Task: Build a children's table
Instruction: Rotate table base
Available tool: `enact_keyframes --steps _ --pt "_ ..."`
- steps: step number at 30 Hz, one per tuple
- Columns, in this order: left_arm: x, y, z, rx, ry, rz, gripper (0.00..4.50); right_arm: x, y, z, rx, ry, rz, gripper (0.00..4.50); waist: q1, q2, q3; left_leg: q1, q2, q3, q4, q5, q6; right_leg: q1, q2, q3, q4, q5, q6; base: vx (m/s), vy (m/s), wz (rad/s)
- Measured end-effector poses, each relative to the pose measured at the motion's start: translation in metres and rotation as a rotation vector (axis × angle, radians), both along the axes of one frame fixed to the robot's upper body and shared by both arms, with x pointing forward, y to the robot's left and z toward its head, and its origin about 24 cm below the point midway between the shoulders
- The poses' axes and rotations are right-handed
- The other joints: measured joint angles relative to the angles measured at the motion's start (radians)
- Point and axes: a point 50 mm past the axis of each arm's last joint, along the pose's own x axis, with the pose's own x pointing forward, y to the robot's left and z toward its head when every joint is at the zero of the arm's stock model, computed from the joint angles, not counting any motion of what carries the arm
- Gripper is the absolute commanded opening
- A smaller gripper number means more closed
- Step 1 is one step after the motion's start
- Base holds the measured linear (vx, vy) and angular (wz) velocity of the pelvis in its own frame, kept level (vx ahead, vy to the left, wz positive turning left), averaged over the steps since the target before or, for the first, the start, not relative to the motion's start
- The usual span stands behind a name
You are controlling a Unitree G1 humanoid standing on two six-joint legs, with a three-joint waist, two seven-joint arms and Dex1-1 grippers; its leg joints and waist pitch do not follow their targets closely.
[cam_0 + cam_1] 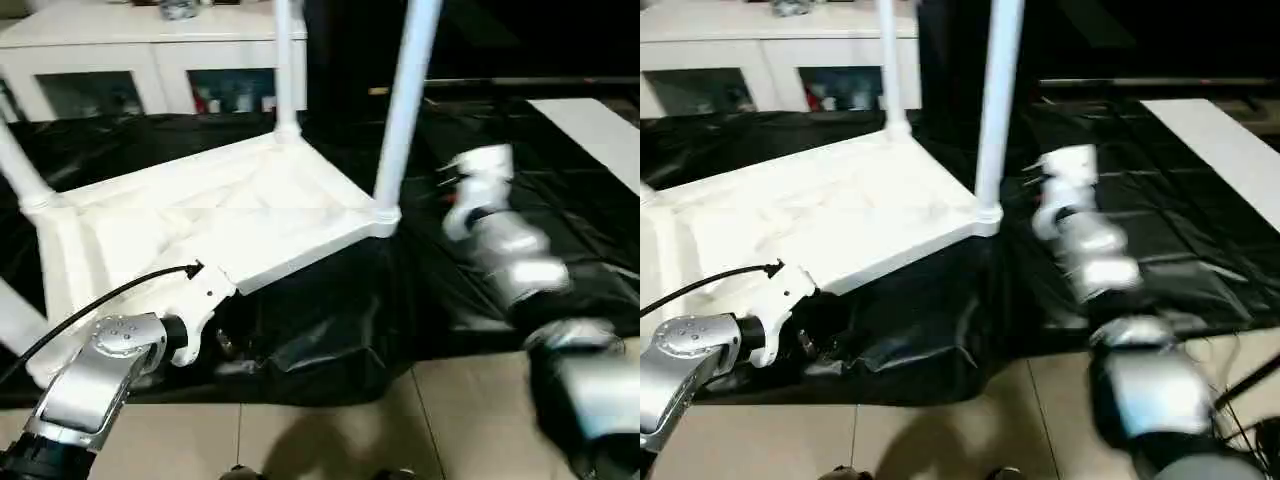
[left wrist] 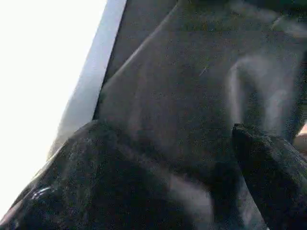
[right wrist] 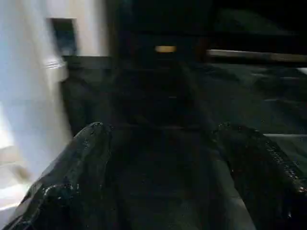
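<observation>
Black sheet [image 1: 330,330] under upturned table [image 1: 230,215]; legs [image 1: 405,100] socketed. Left gripper [image 2: 158,167] beside its edge, right gripper [image 3: 158,167] clear, both apart, empty.

A crinkled black plastic sheet [image 1: 330,330] covers most of the floor, its front edge bunched over pale beige floor tiles [image 1: 330,440] with dark joints. At the back stands a white cabinet [image 1: 150,50] with glass doors, small items dimly seen behind the panes. Beside it the room falls into deep shadow. A white panel [image 1: 600,130] lies flat on the sheet at far right.
</observation>
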Motion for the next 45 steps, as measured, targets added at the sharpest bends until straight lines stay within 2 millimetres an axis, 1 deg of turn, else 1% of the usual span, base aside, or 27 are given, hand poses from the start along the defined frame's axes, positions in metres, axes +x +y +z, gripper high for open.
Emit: enact_keyframes --steps 3,6,9,11,12,13,14,15,16,17,18,19,20,22,23,26,29,31,34,36,39,40,41,42,43,44,45 --pt "-0.003 -0.011 0.004 -0.066 -0.012 -0.044 4.48 0.0 -0.007 0.002 -0.021 0.005 -0.023 3.84 -0.009 0.0 0.0 0.0 0.001 -0.004 0.0 0.0 0.0 0.0 -0.002 -0.016 -0.008 0.0 0.0 0.0 0.0 0.0" --pt "-0.013 -0.01 0.005 -0.079 0.024 -0.083 4.48 -0.001 -0.001 -0.001 -0.052 0.013 0.076 3.84 -0.022 0.0 0.0 0.0 0.001 -0.018 0.0 0.0 0.0 0.0 -0.002 -0.025 -0.017 0.0 0.0 -0.017 0.026 -0.21" --pt "-0.021 0.0 -0.001 -0.041 0.08 -0.077 4.48 -0.008 0.007 -0.017 -0.118 0.06 0.199 3.84 -0.037 -0.001 0.001 0.004 0.003 -0.022 0.001 0.0 0.0 0.001 -0.007 -0.046 -0.021 0.0 0.0 0.0 0.0 0.0" --pt "-0.023 0.003 -0.003 -0.026 0.092 -0.067 4.48 -0.016 0.013 -0.034 -0.146 0.106 0.273 3.84 -0.042 0.004 0.004 0.004 0.004 -0.027 -0.001 0.0 0.0 0.003 -0.014 -0.065 -0.03 0.0 -0.001 0.0 0.0 0.0" --pt "-0.023 0.003 -0.003 -0.024 0.087 -0.059 4.48 -0.019 0.017 -0.04 -0.142 0.12 0.298 3.84 -0.042 0.008 0.008 0.004 0.005 -0.031 -0.003 0.0 0.0 0.007 -0.017 -0.077 -0.036 0.0 -0.001 0.0 0.0 0.0" --pt "-0.022 0.004 -0.002 -0.019 0.069 -0.04 4.48 -0.021 0.021 -0.045 -0.133 0.131 0.324 3.84 -0.038 0.013 0.018 0.006 0.013 -0.033 -0.007 0.0 -0.001 0.018 -0.017 -0.085 -0.033 -0.003 -0.006 -0.095 -0.025 -0.05" --pt "-0.018 0.003 0.0 -0.027 0.015 0.004 4.48 -0.024 0.022 -0.049 -0.112 0.126 0.326 3.84 -0.03 0.016 0.024 0.011 0.017 -0.027 -0.009 -0.001 -0.001 0.02 -0.019 -0.085 0.003 -0.028 -0.035 -0.095 -0.025 -0.05" --pt "-0.012 0.002 0.005 -0.045 -0.049 0.042 4.48 -0.028 0.019 -0.055 -0.097 0.131 0.315 3.84 -0.009 0.008 0.027 0.014 0.019 -0.006 -0.008 0.0 -0.001 0.023 -0.02 -0.066 0.08 -0.062 -0.061 -0.075 -0.099 0.17" --pt "-0.006 0.002 0.013 -0.072 -0.143 0.102 4.48 -0.03 0.018 -0.056 -0.072 0.12 0.297 3.84 0.024 -0.035 0.023 0.028 0.015 0.033 0.007 -0.004 0.0 0.012 -0.012 -0.014 0.136 -0.077 -0.018 0.006 -0.174 0.13" --pt "-0.005 0.002 0.014 -0.1 -0.193 0.163 4.48 -0.029 0.021 -0.053 -0.044 0.088 0.286 3.84 0.04 -0.034 0.027 0.021 0.019 0.032 0.043 -0.033 -0.005 0.002 -0.006 -0.009 0.142 -0.077 -0.017 0.006 -0.174 0.13" --pt "-0.006 -0.002 0.011 -0.148 -0.215 0.242 4.48 -0.031 0.028 -0.049 -0.02 0.037 0.282 3.84 0.063 -0.024 0.021 0.019 0.015 0.025 0.088 -0.064 0.005 -0.003 -0.01 -0.015 0.14 -0.077 -0.018 0.063 -0.079 -0.19" --pt "-0.007 -0.008 0.011 -0.226 -0.247 0.36 4.48 -0.039 0.035 -0.045 0.021 -0.041 0.279 3.84 0.077 -0.005 0.01 0.034 -0.018 -0.004 0.08 -0.062 -0.001 -0.004 -0.005 -0.025 0.124 -0.077 -0.018 0.057 -0.003 -0.01" --pt "-0.008 -0.014 0.011 -0.281 -0.264 0.424 4.48 -0.049 0.038 -0.049 0.043 -0.055 0.272 3.84 0.081 -0.012 0.008 0.032 -0.023 -0.009 0.056 -0.061 -0.007 -0.004 0.007 -0.018 0.104 -0.076 -0.018 0.057 -0.003 -0.01" --pt "-0.016 -0.018 0.01 -0.335 -0.288 0.528 4.48 -0.066 0.041 -0.057 0.074 -0.05 0.249 3.84 0.081 -0.014 0.005 0.027 -0.016 0.0 0.03 -0.054 -0.003 -0.001 0.021 -0.01 0.063 -0.041 -0.044 -0.005 -0.049 0.27" --pt "-0.021 -0.015 0.008 -0.334 -0.291 0.576 4.48 -0.072 0.04 -0.058 0.079 -0.054 0.241 3.84 0.078 -0.012 0.004 0.026 -0.017 0.004 0.031 -0.052 0.0 0.002 0.022 -0.006 0.054 -0.011 -0.043 -0.013 -0.033 0.23" --pt "-0.039 -0.005 -0.006 -0.288 -0.292 0.736 4.48 -0.103 0.035 -0.062 0.08 -0.05 0.201 3.84 0.064 -0.006 0.001 0.029 -0.017 0.005 0.028 -0.053 0.0 0.01 0.022 -0.012 0.04 -0.01 -0.031 0.0 0.0 0.0" --pt "-0.04 -0.004 -0.004 -0.246 -0.376 0.778 4.48 -0.121 0.045 -0.071 0.098 -0.014 0.217 3.84 0.041 -0.002 0.0 0.025 -0.017 -0.01 0.011 -0.053 0.0 0.019 0.026 -0.029 0.002 -0.009 -0.03 0.0 0.0 0.0" --pt "-0.032 -0.004 0.004 -0.23 -0.459 0.791 4.48 -0.126 0.062 -0.071 0.106 -0.014 0.273 3.84 0.018 0.005 -0.002 0.021 -0.015 -0.021 -0.001 -0.053 0.0 0.027 0.027 -0.05 -0.032 -0.009 -0.029 -0.018 0.022 -0.11" --pt "-0.03 -0.003 0.011 -0.243 -0.528 0.819 4.48 -0.13 0.075 -0.066 0.086 -0.006 0.329 3.84 -0.012 0.015 -0.004 0.022 -0.014 -0.038 -0.004 -0.053 0.0 0.04 0.021 -0.075 -0.059 -0.009 -0.029 -0.024 0.032 -0.14" --pt "-0.035 0.001 0.012 -0.291 -0.549 0.853 4.48 -0.132 0.077 -0.065 0.078 0.004 0.334 3.84 -0.024 0.015 -0.003 0.027 -0.015 -0.041 -0.004 -0.053 0.0 0.044 0.018 -0.079 -0.066 -0.009 -0.029 0.0 0.0 0.0" --pt "-0.05 0.002 0.005 -0.474 -0.47 0.779 4.48 -0.131 0.077 -0.066 0.076 0.023 0.33 3.84 -0.037 0.018 0.0 0.036 -0.011 -0.045 -0.004 -0.053 0.001 0.061 0.012 -0.101 -0.077 -0.009 -0.029 0.0 0.0 0.0" --pt "-0.057 0.001 0.001 -0.518 -0.409 0.678 4.48 -0.131 0.078 -0.066 0.076 0.022 0.34 3.84 -0.034 0.016 0.003 0.038 -0.009 -0.042 -0.005 -0.053 0.001 0.061 0.011 -0.094 -0.052 -0.014 -0.029 0.0 0.0 0.0" --pt "-0.065 0.001 -0.003 -0.525 -0.35 0.591 4.48 -0.132 0.079 -0.066 0.075 0.024 0.352 3.84 -0.027 0.009 0.006 0.045 -0.012 -0.032 -0.005 -0.053 0.001 0.052 0.008 -0.075 -0.024 -0.021 -0.029 0.0 0.0 0.0" --pt "-0.072 0.003 -0.008 -0.514 -0.297 0.507 4.48 -0.132 0.08 -0.066 0.07 0.024 0.371 3.84 -0.022 -0.013 0.006 0.059 -0.022 -0.022 -0.001 -0.054 0.0 0.042 0.006 -0.056 -0.01 -0.023 -0.027 0.068 -0.074 0.16" --pt "-0.083 0.007 -0.018 -0.507 -0.219 0.459 4.48 -0.131 0.079 -0.065 0.058 0.023 0.385 3.84 -0.01 -0.011 0.006 0.069 -0.024 -0.014 0.006 -0.073 -0.007 0.037 0.008 -0.057 -0.008 -0.022 -0.025 0.083 -0.047 -0.07" --pt "-0.091 0.011 -0.026 -0.509 -0.173 0.454 4.48 -0.128 0.08 -0.061 0.049 0.011 0.4 3.84 -0.005 -0.007 0.009 0.06 -0.027 -0.024 0.017 -0.092 0.005 0.035 -0.002 -0.079 -0.017 -0.022 -0.025 0.083 -0.047 -0.07" --pt "-0.099 0.018 -0.035 -0.497 -0.121 0.434 4.48 -0.126 0.082 -0.058 0.047 -0.002 0.41 3.84 -0.004 0.01 0.008 0.054 -0.026 -0.036 0.014 -0.095 0.008 0.039 -0.005 -0.105 -0.031 -0.022 -0.024 0.077 0.02 -0.32"
